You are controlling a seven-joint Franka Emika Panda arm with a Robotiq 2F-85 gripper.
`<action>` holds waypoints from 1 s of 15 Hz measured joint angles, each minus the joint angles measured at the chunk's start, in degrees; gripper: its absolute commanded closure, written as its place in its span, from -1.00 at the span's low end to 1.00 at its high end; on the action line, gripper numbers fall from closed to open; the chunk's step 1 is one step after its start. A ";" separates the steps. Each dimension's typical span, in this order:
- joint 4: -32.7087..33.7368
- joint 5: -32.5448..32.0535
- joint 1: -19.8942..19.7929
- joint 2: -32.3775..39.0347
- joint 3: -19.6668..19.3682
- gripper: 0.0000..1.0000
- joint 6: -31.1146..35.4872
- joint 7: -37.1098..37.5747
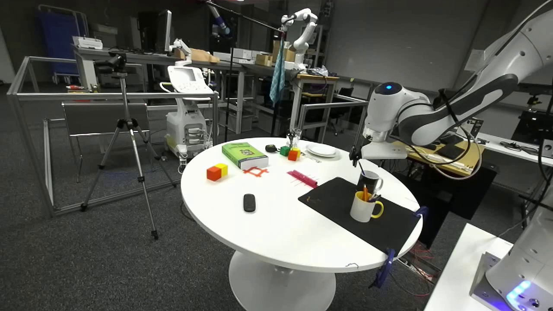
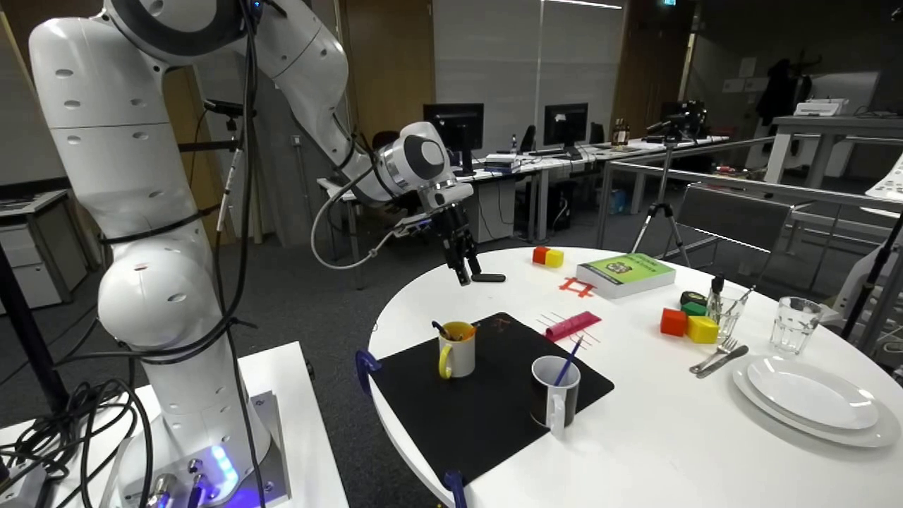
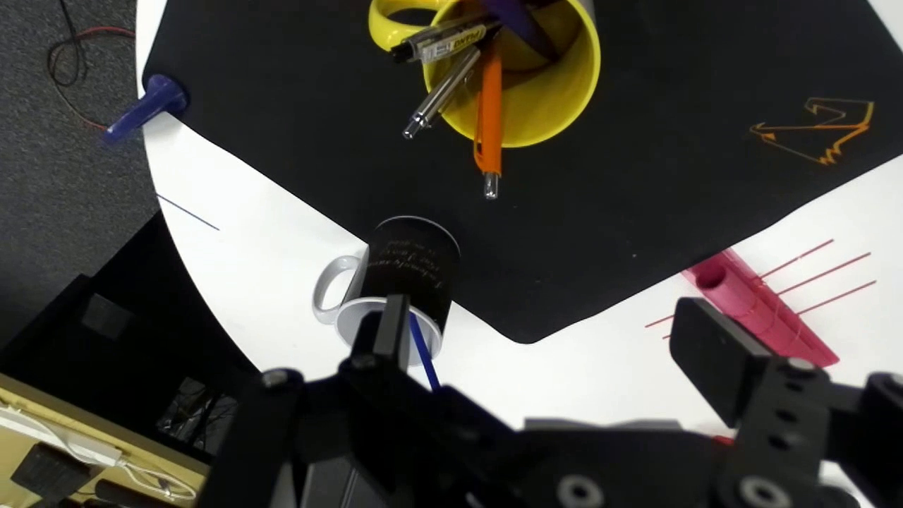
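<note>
With the top of the wrist view as twelve o'clock, the gripper [image 3: 547,330] hangs above the white table [image 1: 276,233], its jaws spread wide. The dark mug [image 3: 413,261] stands nearest, between nine and ten o'clock from the middle of the gap, upright at the edge of the black mat [image 3: 600,233], its handle toward nine. A blue pen [image 3: 421,342] leans from its mouth between five and six o'clock and runs out of sight behind the gripper. The nine-o'clock jaw covers part of the mug's rim in that view; whether it touches the pen, I cannot tell. At twelve o'clock, farther off on the mat, stands the yellow-lined mug [image 1: 359,211], an orange pen [image 3: 489,120] poking out toward six and a silver pen [image 3: 441,97] toward seven; in an exterior view this mug blocks the dark one's lower part. Near three o'clock a pink tubular piece [image 3: 765,317] lies just beside the mat, and at ten, well apart, a blue clamp [image 3: 152,102] sits on the table's edge. Reading the round tabletop as a dial in an exterior view, a black oblong object [image 1: 249,203] lies at nine, a red cube [image 1: 213,174] beside a yellow cube [image 1: 223,169] at ten, and a green book [image 1: 245,154] at eleven.
</note>
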 measured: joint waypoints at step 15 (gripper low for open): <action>-1.11 -6.44 2.35 3.63 -2.08 -1.00 2.31 4.12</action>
